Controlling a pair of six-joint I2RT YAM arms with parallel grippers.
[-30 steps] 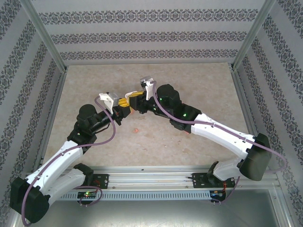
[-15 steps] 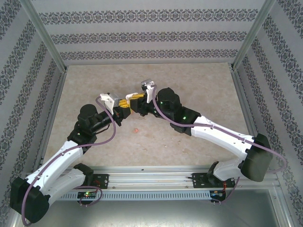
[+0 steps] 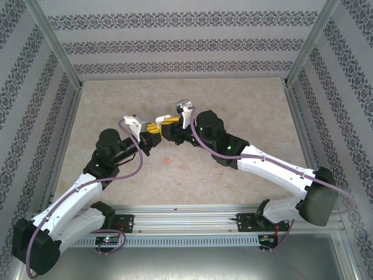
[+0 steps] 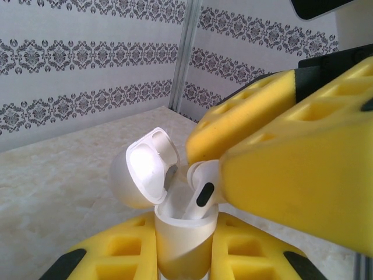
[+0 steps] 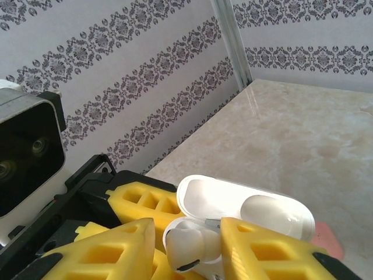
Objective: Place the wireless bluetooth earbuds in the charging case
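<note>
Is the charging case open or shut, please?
Open: the lid is flipped back from the charging case, a white earbud in its mouth.

Under my left gripper (image 3: 152, 133) and my right gripper (image 3: 167, 124) lies a beige marbled table top (image 3: 233, 99). Beyond them and at both sides stand white walls (image 3: 186, 35) with bands of dark ornament. Grey metal posts (image 3: 60, 51) rise at the far corners. A metal rail (image 3: 186, 221) runs behind them, near me. The light is soft and even.
</note>
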